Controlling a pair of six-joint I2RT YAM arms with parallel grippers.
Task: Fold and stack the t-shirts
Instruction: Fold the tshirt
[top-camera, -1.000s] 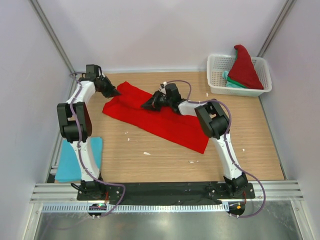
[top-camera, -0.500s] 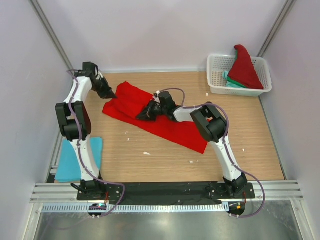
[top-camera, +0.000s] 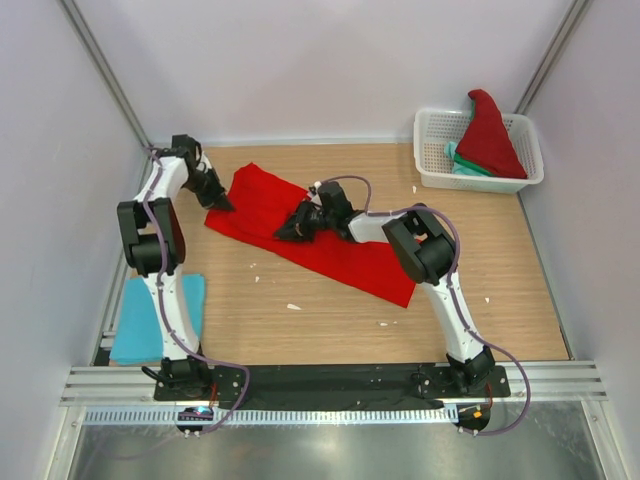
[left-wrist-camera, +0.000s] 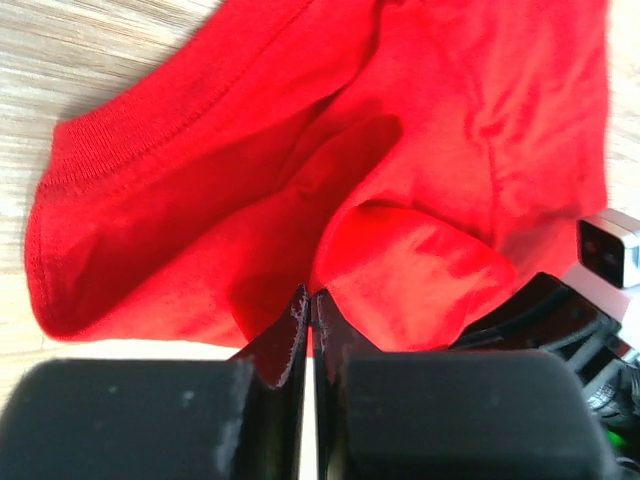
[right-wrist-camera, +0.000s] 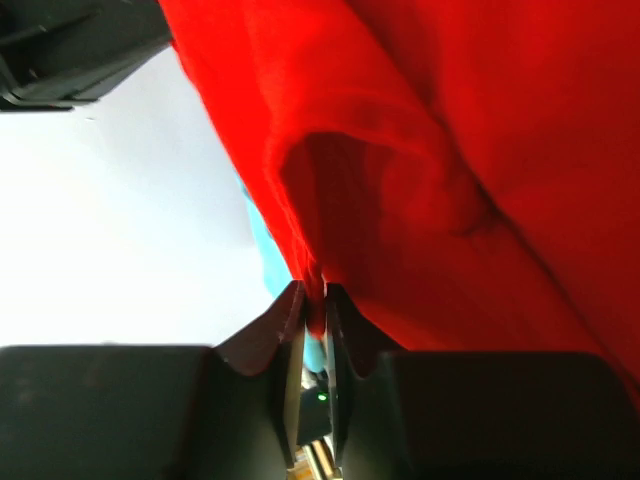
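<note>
Over the last second I have watched both arms bring their held parts of the red t-shirt (top-camera: 340, 250) a little toward me. The right hand (top-camera: 283, 232) has stayed near the middle of the cloth, shifting only slightly toward me. The left hand (top-camera: 222, 203) has come down along the shirt's far-left edge toward me, so the raised ridge of cloth that lay across the left end now looks flatter.

In the left wrist view the left hand's fingers are pressed together, and the cloth appears nipped at their tips, right by a hemmed edge. The right wrist view shows the right hand pinching a hanging fold of the same shirt between nearly closed fingers.

The shirt lies slantwise on the wooden surface (top-camera: 480, 280), from far left to near centre. I judge this is a fold in progress, with the left end being drawn over or laid out, and it is not yet a neat packet. A light blue t-shirt (top-camera: 150, 320) lies at the near left. The white basket (top-camera: 430, 150) at far right holds another red shirt (top-camera: 488, 135) over a teal-green one (top-camera: 462, 162), so several shirts remain
</note>
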